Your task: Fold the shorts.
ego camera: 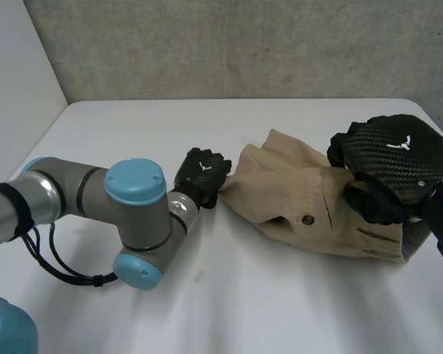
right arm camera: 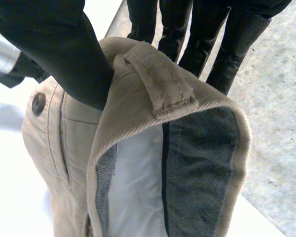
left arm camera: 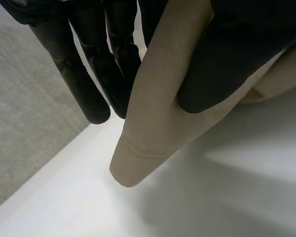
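One shorts [ego camera: 295, 198] between left hand [ego camera: 201, 171], right hand [ego camera: 395, 164]

Head view: high, behind and between the arms, looking down across the worktop [ego camera: 207, 310] toward a grey wall [ego camera: 244, 44]. Wrist views: very close, each looking along its own palm. All three share the shorts [ego camera: 295, 199]: left hand [ego camera: 201, 173] at a corner, right hand [ego camera: 395, 166] at the waistband.

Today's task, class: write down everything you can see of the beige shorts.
The shorts are beige, cotton-like woven cloth, held crumpled above the white table. They have a dark button by a pocket slit, a belt loop and a grey-and-white waistband lining. The left hand pinches a folded corner; the right hand pinches the waistband at the loop.
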